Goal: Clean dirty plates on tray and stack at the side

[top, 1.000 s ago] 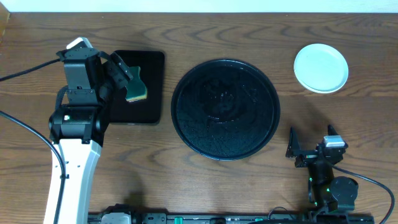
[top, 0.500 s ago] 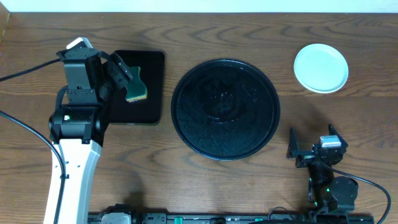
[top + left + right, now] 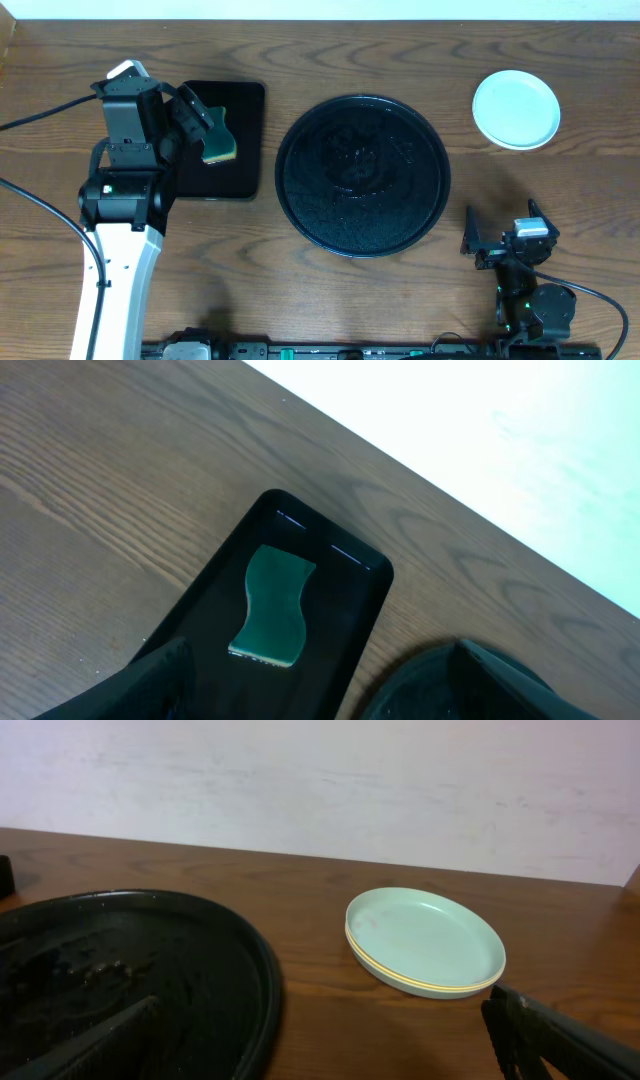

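The large round black tray [image 3: 362, 176] lies mid-table, glossy and wet-looking, with no plate on it; its rim [image 3: 268, 970] fills the left of the right wrist view. The plates [image 3: 516, 109] sit stacked on the wood at the far right, a mint one on top and a yellow edge beneath [image 3: 425, 942]. My left gripper [image 3: 185, 125] hangs open over the small rectangular tray, its jaws apart and empty [image 3: 310, 700]. My right gripper [image 3: 500, 232] stands open near the front right, short of the stack [image 3: 320, 1055].
A green sponge [image 3: 218, 140] lies in the rectangular black tray [image 3: 243, 100] left of the round one; in the left wrist view the sponge [image 3: 272, 605] rests flat, ahead of my fingers. Cables trail off the left edge. A pale wall runs behind the table.
The right wrist has stayed in place. Nothing else has moved either.
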`<move>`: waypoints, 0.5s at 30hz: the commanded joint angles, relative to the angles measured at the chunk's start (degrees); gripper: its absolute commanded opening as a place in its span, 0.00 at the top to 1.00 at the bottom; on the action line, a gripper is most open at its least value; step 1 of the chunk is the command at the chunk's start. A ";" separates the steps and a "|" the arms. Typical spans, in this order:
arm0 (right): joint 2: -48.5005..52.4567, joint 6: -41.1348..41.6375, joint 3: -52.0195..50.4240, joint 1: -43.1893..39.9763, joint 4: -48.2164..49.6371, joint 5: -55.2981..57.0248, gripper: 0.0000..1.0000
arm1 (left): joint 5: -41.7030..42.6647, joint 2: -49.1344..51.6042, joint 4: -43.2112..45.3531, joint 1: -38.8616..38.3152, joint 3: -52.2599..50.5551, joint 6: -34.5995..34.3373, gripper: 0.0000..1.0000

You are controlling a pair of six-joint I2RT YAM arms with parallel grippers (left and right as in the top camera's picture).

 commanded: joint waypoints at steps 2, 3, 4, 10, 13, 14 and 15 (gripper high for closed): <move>-0.42 -0.76 -0.07 -0.39 -0.33 0.74 0.01 | -0.35 -0.09 0.07 0.15 0.09 0.59 0.19; -0.42 -0.76 -0.07 -0.39 -0.33 0.74 0.01 | -2.47 -0.11 0.02 0.22 0.09 1.62 0.05; -0.42 -0.76 -0.07 -0.39 -0.33 0.76 0.01 | -3.78 -0.22 -0.17 0.26 0.09 1.90 0.05; -0.42 -0.76 -0.07 -0.39 -0.33 0.74 0.01 | -4.24 1.07 -13.97 0.31 -0.02 4.90 0.05; -0.42 -0.76 -0.07 -0.39 -0.33 0.74 0.01 | -4.24 3.82 -20.37 0.28 -0.28 9.88 0.05; -0.42 -0.76 -0.07 -0.39 -0.31 0.74 0.01 | -4.22 4.26 -21.03 0.24 -0.94 12.07 0.04; -0.42 -0.76 -0.07 -0.39 -0.31 0.74 0.01 | -4.22 4.35 -21.33 0.24 -1.99 14.29 0.05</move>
